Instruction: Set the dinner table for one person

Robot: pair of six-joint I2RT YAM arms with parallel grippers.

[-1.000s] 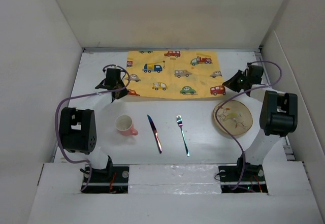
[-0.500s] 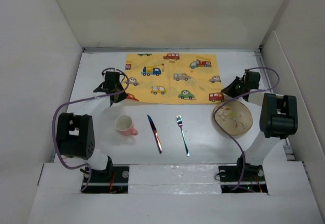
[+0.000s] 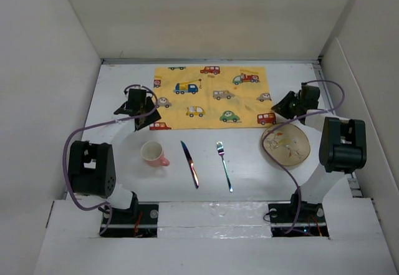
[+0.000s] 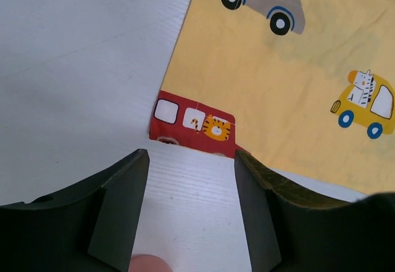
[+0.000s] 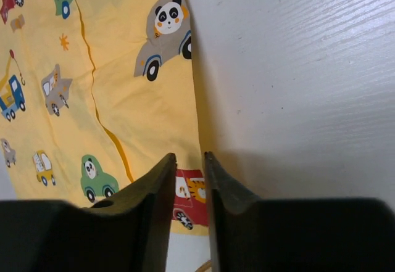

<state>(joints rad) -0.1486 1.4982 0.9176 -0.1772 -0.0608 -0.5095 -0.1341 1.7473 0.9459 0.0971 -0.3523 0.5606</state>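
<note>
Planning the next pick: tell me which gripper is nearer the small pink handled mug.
Left. The left gripper sits just beyond the small pink handled mug; the right gripper is far off, beyond the round beige plate.

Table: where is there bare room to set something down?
Bare: the whole mat; the table between fork and plate; the far corners beside it. Crowded: the near row of cup, knife, fork; left gripper and right gripper at the mat's near corners.
</note>
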